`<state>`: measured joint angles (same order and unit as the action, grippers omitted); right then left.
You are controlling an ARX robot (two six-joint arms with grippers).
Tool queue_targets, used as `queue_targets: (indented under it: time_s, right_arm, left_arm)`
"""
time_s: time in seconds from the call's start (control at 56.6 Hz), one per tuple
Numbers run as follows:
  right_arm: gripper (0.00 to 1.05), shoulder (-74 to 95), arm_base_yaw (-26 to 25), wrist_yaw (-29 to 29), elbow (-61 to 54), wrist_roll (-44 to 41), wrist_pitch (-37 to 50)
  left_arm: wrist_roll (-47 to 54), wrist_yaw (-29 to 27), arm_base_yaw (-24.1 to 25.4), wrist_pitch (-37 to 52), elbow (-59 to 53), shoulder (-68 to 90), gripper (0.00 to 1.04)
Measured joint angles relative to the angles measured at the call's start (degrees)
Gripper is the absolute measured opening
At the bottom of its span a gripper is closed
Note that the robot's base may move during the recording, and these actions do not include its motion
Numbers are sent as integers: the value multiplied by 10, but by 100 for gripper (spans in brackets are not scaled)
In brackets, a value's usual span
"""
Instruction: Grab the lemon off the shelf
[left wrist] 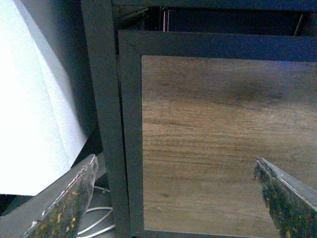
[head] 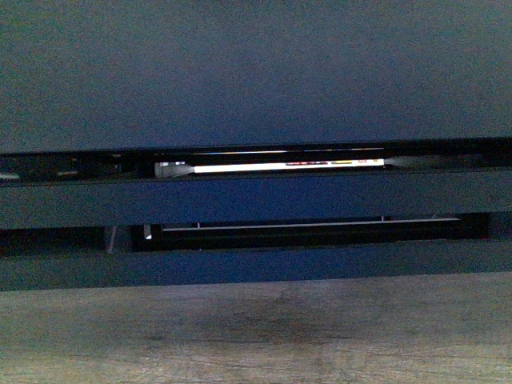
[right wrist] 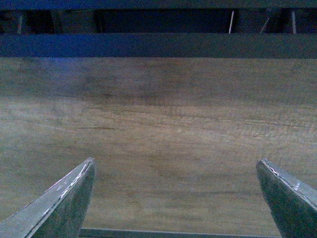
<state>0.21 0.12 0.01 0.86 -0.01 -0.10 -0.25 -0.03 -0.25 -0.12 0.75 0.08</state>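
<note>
Right up against the shelf (head: 256,196), and its dark front ran off every edge of the front view, trays out of sight. Through the upper slot a bright strip (head: 272,166) carried red and yellow marks, far too small to read; the lower slot was just murk. The left gripper (left wrist: 174,159) showed only its two tips, the rest cut by the frame's edge. It was the same for the right gripper (right wrist: 174,161). A white sheet (left wrist: 29,99) was blown out and featureless, and white cables (left wrist: 99,218) lay half hidden behind a fingertip.
</note>
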Motion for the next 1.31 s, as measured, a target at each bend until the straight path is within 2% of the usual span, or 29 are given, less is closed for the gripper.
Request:
queue_targets:
  time_s: [1.308]
  right_arm:
    - [97,0,0,0,0,0,0]
  left_arm:
    - [0,0,0,0,0,0,97]
